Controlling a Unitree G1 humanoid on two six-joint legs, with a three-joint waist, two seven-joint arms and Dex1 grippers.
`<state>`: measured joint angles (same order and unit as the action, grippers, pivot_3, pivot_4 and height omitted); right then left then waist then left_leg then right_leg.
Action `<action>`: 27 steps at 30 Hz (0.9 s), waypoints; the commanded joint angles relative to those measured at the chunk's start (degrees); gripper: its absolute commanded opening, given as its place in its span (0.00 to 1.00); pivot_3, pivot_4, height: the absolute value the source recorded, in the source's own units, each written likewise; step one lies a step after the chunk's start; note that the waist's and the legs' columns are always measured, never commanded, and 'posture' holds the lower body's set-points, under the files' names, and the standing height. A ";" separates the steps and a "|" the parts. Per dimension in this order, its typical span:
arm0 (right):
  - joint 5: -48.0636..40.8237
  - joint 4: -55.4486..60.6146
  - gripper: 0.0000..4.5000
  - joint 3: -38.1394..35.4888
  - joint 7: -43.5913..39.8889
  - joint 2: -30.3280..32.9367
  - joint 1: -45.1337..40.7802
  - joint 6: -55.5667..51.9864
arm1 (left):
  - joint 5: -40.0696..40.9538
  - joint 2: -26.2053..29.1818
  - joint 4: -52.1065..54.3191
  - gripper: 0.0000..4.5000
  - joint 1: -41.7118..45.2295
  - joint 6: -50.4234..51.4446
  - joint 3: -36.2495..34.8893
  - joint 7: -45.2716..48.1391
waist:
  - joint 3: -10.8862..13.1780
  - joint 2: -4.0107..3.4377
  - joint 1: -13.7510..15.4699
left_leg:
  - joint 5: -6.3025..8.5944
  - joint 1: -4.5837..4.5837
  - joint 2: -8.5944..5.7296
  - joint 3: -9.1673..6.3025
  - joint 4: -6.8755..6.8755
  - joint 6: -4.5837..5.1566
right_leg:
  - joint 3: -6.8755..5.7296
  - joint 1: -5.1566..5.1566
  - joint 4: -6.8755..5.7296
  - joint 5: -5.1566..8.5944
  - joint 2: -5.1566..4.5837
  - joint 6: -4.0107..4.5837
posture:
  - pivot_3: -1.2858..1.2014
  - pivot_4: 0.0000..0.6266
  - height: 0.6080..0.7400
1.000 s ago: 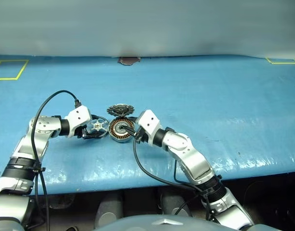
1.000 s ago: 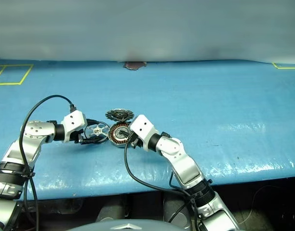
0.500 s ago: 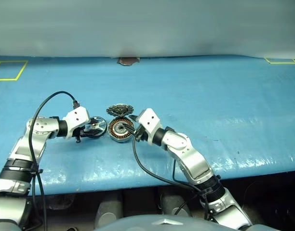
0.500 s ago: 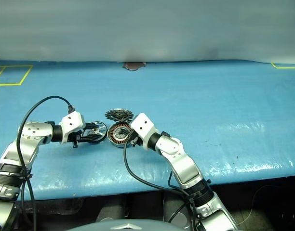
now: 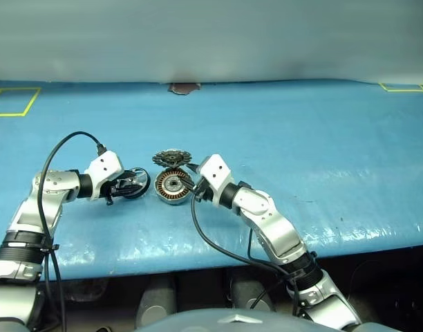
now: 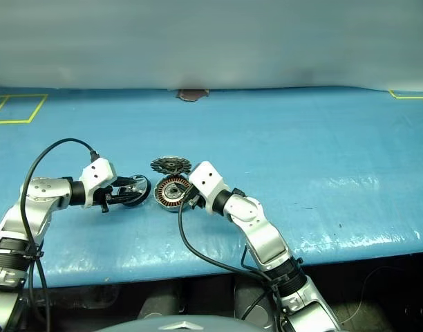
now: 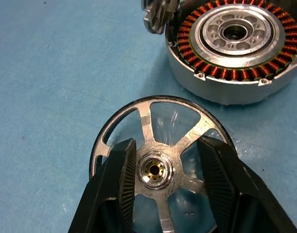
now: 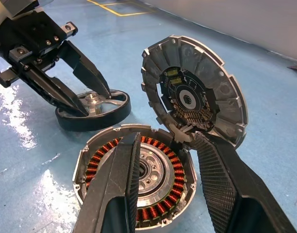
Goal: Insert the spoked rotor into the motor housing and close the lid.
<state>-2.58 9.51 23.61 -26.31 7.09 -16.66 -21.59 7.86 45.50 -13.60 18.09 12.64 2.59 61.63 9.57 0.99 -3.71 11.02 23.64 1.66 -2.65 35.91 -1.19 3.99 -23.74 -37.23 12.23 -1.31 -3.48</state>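
**Operator:** Which step is in hand?

**Technician:** Insertion of the wheel, judged from the layout. The spoked wheel (image 7: 158, 160) lies flat on the blue worktop (image 5: 322, 138), just beside the copper-wound motor body (image 7: 233, 46) and not yet in it. Both sit left of the worktop's middle, nearer its front edge than its back. The lid (image 8: 194, 97) leans tilted against the far rim of the motor body, dark segmented face toward the right arm.

**Operator:** State of the left gripper (image 7: 165, 167)?

**Technician:** Partly open, with one finger either side of the wheel's hub. The fingers (image 7: 122, 174) stand clear of the hub, so I don't read this as a grip yet.

**Operator:** And the right gripper (image 8: 163, 160)?

**Technician:** Partly open, holding nothing. It hangs over the near rim of the motor body. Whether its fingertips touch the body or the lid cannot be told.

**Operator:** What does the next move call for?

**Technician:** Close on the hub, lift the wheel clear, carry it over the motor body, centre hub over bore, keep it level, lower. The leaning lid crowds the far rim and could foul the wheel.
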 commanded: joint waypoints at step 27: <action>-0.10 0.73 0.42 -1.34 0.27 -1.10 -0.52 1.33 | 6.36 0.40 0.08 0.55 -0.53 10.97 -6.15 -1.19 | 0.00 0.02 -0.20 | 0.00 0.02 0.03 0.01 -0.02 0.00 | 0.02 -0.07 -0.02 0.01 0.03 0.03 | 0.52 0.24 1.00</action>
<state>-2.57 9.41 23.03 -26.23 6.51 -16.66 -21.58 12.97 45.39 -13.64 17.91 22.32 -1.40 61.12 9.58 1.01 -3.91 11.02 23.69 1.69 -2.64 35.89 -1.20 4.00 -23.82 -37.25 12.24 -1.28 -3.45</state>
